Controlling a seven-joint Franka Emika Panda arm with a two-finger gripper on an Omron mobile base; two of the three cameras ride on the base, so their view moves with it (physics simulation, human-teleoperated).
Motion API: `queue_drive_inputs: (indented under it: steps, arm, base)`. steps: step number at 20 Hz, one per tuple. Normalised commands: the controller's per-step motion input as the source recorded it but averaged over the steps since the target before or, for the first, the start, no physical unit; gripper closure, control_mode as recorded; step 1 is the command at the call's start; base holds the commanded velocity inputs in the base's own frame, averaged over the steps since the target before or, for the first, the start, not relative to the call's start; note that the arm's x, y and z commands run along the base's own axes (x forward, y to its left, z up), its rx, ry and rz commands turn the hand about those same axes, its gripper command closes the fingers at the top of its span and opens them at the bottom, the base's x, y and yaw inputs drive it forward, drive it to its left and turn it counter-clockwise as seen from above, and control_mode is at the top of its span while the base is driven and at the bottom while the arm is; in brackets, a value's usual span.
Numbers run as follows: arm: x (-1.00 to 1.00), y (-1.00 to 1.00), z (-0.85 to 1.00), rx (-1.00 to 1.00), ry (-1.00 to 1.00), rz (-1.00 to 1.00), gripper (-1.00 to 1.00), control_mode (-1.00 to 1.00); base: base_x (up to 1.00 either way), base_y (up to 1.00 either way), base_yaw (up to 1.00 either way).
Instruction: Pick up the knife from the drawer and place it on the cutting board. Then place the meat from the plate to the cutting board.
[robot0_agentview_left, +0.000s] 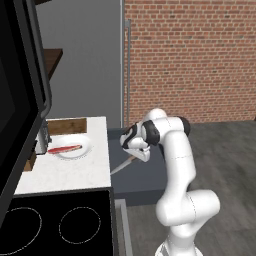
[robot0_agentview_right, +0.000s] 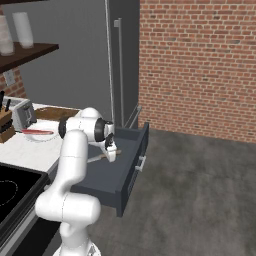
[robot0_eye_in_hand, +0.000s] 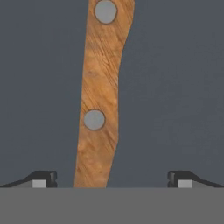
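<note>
Hand view: knife (robot0_eye_in_hand: 99, 109) handle between open end effector (robot0_eye_in_hand: 111, 179) tips.

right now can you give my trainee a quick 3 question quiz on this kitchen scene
1. True or false: the gripper is shut on the knife.
2. What lies on the plate? A) a knife B) meat C) bread
3. Fill in: the knife handle lies on the floor of the open ____.

Key:
1. False; the fingers stand wide either side of the handle.
2. B, the meat.
3. drawer.
</note>
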Motion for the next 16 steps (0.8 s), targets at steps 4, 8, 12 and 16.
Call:
queue_drive_inputs:
  steps: [4,8,12,16]
  arm:
    - [0.02,0.0,-0.07,0.0,0.0,0.0,-1.0,-1.0]
    - [0.0,-0.06,-0.01,0.01,-0.03,0.0,-1.0,-1.0]
    - [0.1,0.0,0.04,0.01,-0.02,-0.04,-1.0,-1.0]
    - [0.23,0.0,0.01,0.0,0.0,-0.03,-1.0,-1.0]
  base:
    - [0.0,0.0,0.0]
    - [0.0,0.0,0.0]
    - [0.0,0.0,0.0]
    - [0.0,0.0,0.0]
